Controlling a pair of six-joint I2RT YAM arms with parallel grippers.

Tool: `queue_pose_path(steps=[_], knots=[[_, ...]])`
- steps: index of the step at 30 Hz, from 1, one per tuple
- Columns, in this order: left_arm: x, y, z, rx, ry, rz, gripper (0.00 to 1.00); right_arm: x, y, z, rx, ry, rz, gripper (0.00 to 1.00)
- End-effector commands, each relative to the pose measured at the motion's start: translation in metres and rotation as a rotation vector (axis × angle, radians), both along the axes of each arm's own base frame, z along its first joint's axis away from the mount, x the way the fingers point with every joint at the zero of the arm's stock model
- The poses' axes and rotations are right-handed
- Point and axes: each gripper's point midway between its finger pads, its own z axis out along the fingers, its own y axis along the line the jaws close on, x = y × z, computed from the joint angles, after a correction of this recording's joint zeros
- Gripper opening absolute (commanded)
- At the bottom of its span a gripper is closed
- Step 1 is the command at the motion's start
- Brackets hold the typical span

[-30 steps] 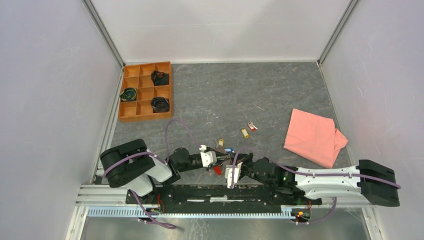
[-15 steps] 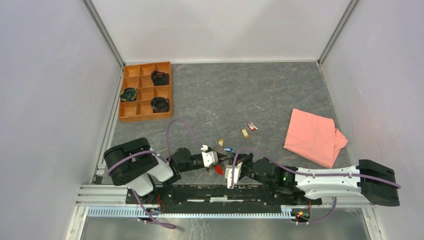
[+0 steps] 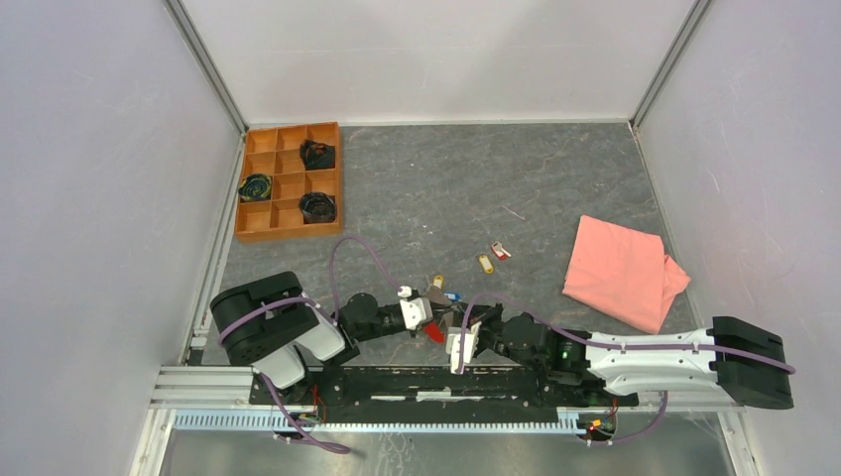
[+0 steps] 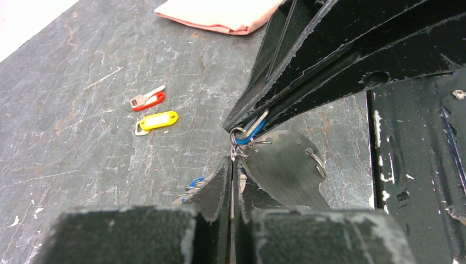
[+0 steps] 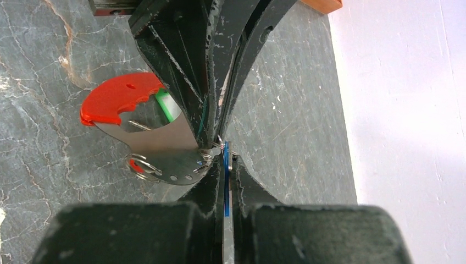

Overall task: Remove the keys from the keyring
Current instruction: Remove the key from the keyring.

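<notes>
The keyring [image 5: 159,140] is a flat metal strap with a red end [image 3: 433,333] and small wire rings; it hangs between both grippers just above the table. My left gripper [image 4: 233,160] [image 3: 436,317] is shut on a small ring at the strap's edge. Facing it tip to tip, my right gripper [image 5: 225,157] [image 3: 454,322] is shut on a blue key [image 4: 251,130], seen edge-on between its fingers. A green bit [image 5: 165,104] shows behind the strap. Loose keys lie on the table: red [image 4: 147,100], yellow [image 4: 156,120], and a blue one [image 4: 192,183] beside my left fingers.
A folded pink cloth [image 3: 620,270] lies at the right. An orange compartment tray [image 3: 286,234] holding dark coiled items stands at the far left. The metal mounting rail [image 3: 426,382] runs along the near edge, just nearer than the grippers. White walls close in three sides.
My left gripper's fingers have closed from partly open to shut, and it has edged slightly right towards the right gripper. The right gripper has stayed shut in place.
</notes>
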Motion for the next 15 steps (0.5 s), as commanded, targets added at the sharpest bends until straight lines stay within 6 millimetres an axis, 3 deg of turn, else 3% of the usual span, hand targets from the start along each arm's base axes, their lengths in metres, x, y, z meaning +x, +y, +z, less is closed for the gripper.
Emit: queue_pose_path(steps=[1,15], knots=[[0.005,0.003,0.021,-0.078,-0.035,0.035,0.02,0.004,0.004,0.028,0.115,-0.019,-0.03,0.0],[-0.002,0.011,0.044,-0.141,-0.065,0.027,0.02,0.006,-0.01,0.015,0.122,0.006,-0.084,0.0]])
